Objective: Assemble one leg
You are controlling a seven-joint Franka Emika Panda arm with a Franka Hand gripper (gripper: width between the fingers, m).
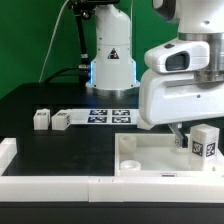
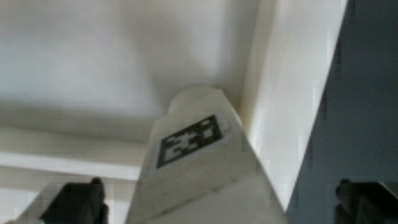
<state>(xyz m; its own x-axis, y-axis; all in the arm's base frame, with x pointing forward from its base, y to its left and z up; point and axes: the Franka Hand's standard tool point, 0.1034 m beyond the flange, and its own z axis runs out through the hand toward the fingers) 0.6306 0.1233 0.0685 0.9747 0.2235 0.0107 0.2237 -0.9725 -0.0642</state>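
Observation:
A leg (image 1: pixel 205 143), a small white block with a black-and-white tag, stands upright on the large white panel (image 1: pixel 150 152) near the exterior view's right. My gripper (image 1: pixel 193 136) hangs over it. In the wrist view the leg (image 2: pixel 210 150) rises between the two dark fingertips (image 2: pixel 75 202), with a gap on each side. The gripper (image 2: pixel 221 205) is open around the leg and does not touch it. Two more legs (image 1: pixel 41 120) (image 1: pixel 61 120) lie side by side on the black table at the exterior view's left.
The marker board (image 1: pixel 110 115) lies at the back, in front of the robot base (image 1: pixel 110 60). A white L-shaped rail (image 1: pixel 50 185) runs along the front and left of the table. A round corner socket (image 1: pixel 130 165) shows in the panel.

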